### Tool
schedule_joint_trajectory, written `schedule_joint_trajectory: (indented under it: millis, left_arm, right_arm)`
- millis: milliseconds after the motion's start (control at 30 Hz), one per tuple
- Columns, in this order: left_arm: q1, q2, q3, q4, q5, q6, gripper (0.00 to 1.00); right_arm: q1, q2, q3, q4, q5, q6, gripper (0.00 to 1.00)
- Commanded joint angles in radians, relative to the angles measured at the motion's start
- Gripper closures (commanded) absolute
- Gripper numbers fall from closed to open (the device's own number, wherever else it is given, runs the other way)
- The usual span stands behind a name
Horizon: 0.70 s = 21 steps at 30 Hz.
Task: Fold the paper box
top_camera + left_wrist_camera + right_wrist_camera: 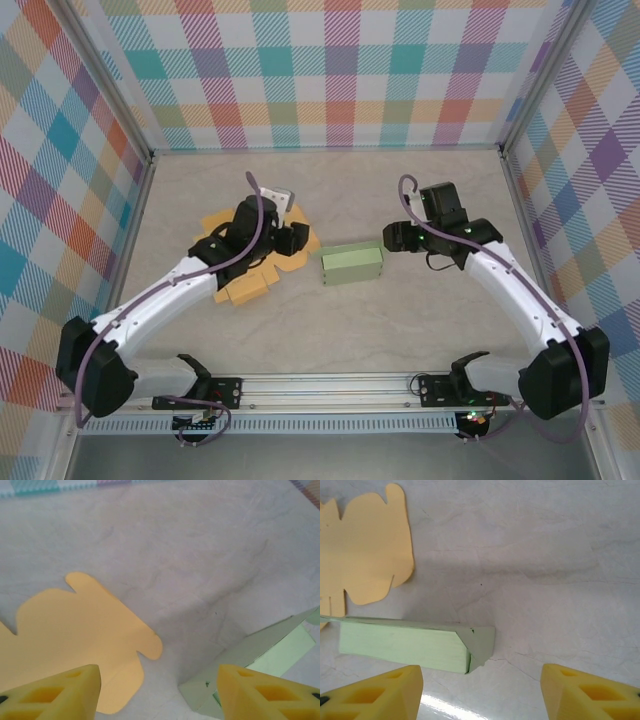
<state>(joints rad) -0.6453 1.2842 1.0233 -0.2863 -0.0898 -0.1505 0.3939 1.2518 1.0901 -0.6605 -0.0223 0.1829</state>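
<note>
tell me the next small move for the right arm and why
Probably ease the right gripper forward and press the end flap of the green box shut. That flap looks gaping at its lower corner, the box lies ahead of the gripper, and the jaws stand open and empty.

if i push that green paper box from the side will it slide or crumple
Probably light: the green paper box looks like hollow thin card, so it would likely slide on the smooth table rather than tip, lying long and low. Its end flap looks loosely tucked, so squeezing may crush it.

Pale green box (351, 265), yellow-orange flat sheet (365, 545), marbled grey table (400, 200), multicoloured plaid walls (330, 70)
</note>
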Motion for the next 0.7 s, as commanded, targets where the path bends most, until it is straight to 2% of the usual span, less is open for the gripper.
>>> schedule_joint_trajectory:
  millis: [0, 167, 333, 500, 667]
  left_arm:
    - [-0.001, 0.050, 0.012, -0.012, 0.104, -0.024, 0.38]
    - [-0.009, 0.114, 0.058, -0.053, 0.161, 0.044, 0.40]
    - [-0.049, 0.182, 0.115, -0.145, 0.087, 0.113, 0.40]
    - [-0.077, 0.238, 0.148, -0.165, -0.014, 0.136, 0.40]
    - [-0.096, 0.292, 0.180, -0.162, -0.040, 0.150, 0.41]
  right_arm:
    - [0.022, 0.052, 0.051, -0.046, 0.031, -0.040, 0.36]
    - [0.032, 0.127, 0.076, -0.064, 0.035, -0.050, 0.36]
    - [0.042, 0.172, 0.085, -0.063, 0.054, -0.057, 0.38]
    - [0.046, 0.194, 0.091, -0.052, 0.049, -0.054, 0.42]
    - [0.055, 0.211, 0.094, -0.047, 0.048, -0.054, 0.45]
